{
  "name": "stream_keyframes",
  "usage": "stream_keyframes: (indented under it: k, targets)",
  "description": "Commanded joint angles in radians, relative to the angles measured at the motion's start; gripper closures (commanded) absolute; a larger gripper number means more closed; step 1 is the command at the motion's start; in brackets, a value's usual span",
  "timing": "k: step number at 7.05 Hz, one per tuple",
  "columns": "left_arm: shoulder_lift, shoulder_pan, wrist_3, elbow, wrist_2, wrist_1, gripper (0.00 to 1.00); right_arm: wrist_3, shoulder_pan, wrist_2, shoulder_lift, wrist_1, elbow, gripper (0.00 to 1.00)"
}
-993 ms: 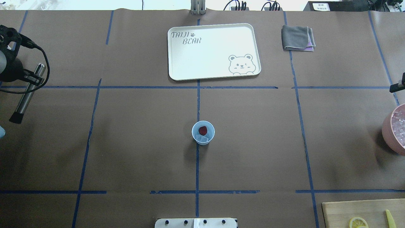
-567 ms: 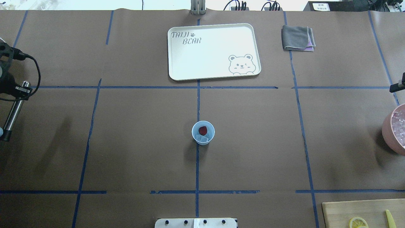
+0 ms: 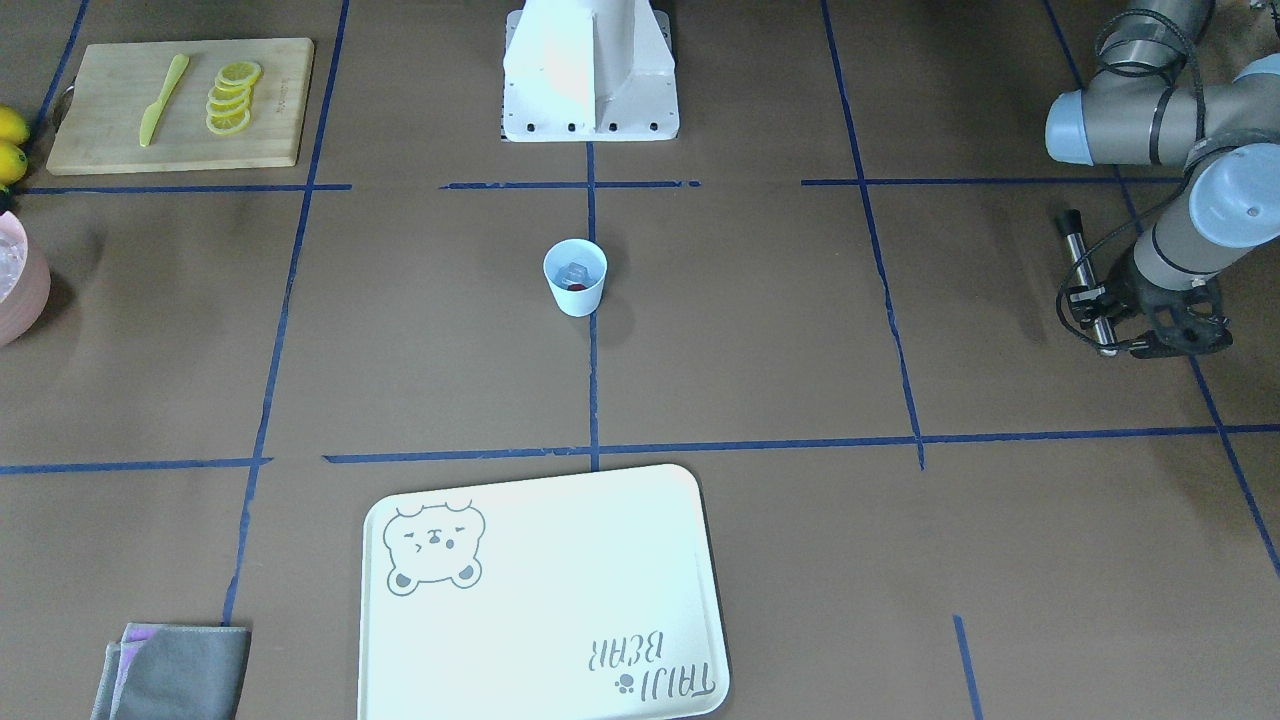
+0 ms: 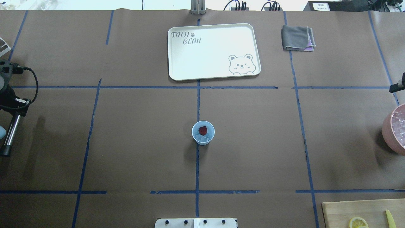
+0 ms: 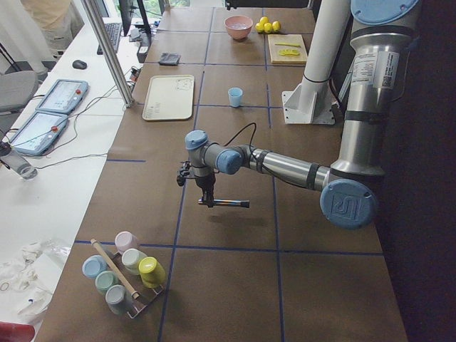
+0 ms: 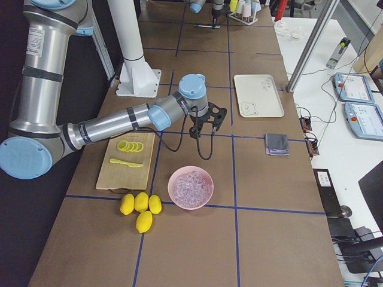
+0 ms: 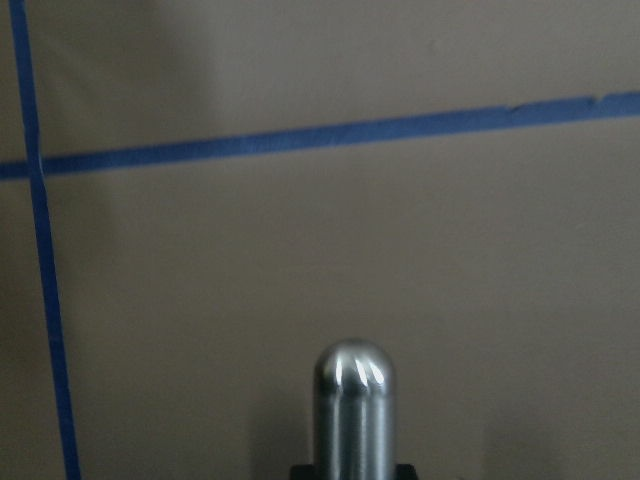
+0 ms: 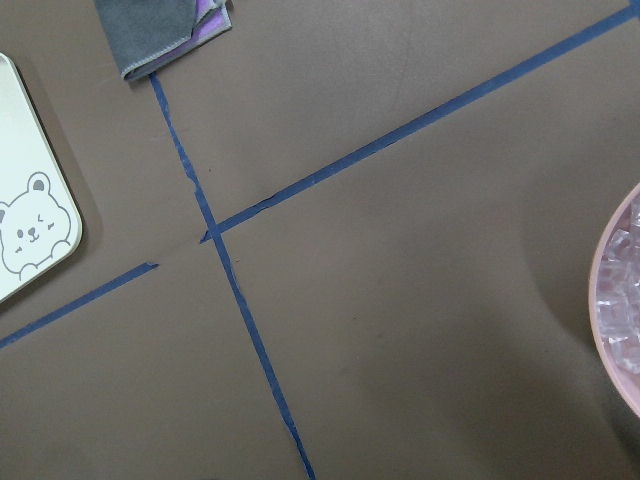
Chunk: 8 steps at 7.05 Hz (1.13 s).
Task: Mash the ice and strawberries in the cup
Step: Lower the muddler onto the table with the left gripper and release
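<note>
The pale blue cup [image 4: 203, 141] stands upright at the table's middle on the blue centre tape line; it also shows in the front view [image 3: 575, 295]. Inside it lie a red strawberry [image 4: 202, 129] and clear ice chunks [image 4: 202, 138]. My left gripper [image 4: 15, 103] is at the far left edge, well away from the cup. It is shut on a metal muddler [image 4: 11, 133] with a black tip, held roughly level above the table [image 3: 1085, 275]. Only a black sliver of my right gripper [image 4: 398, 86] shows at the right edge; its jaws are wide open.
A white bear tray [image 4: 215, 52] and a folded grey cloth [image 4: 297, 38] lie at the far side. A pink bowl of ice [image 4: 395, 129] sits at the right edge. A cutting board [image 4: 364, 212] with lemon slices is near right. A rack of cups [image 5: 125, 274] stands beyond the left arm.
My left arm has drawn back toward the left edge and the robot's side. The muddler has swung to a steeper line in the overhead view. Cup and contents have not moved.
</note>
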Motion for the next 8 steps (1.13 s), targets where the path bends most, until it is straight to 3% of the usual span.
stream_keyframes:
  k: [1,8]
  targets:
    - [-0.003,0.002,-0.018,0.039,-0.005,-0.006,0.97,0.001,0.0,0.002,0.0,0.0,-0.001,0.0]
    - [-0.007,0.007,-0.009,0.076,-0.004,-0.052,0.74,0.002,0.0,0.002,-0.003,0.0,-0.002,0.0]
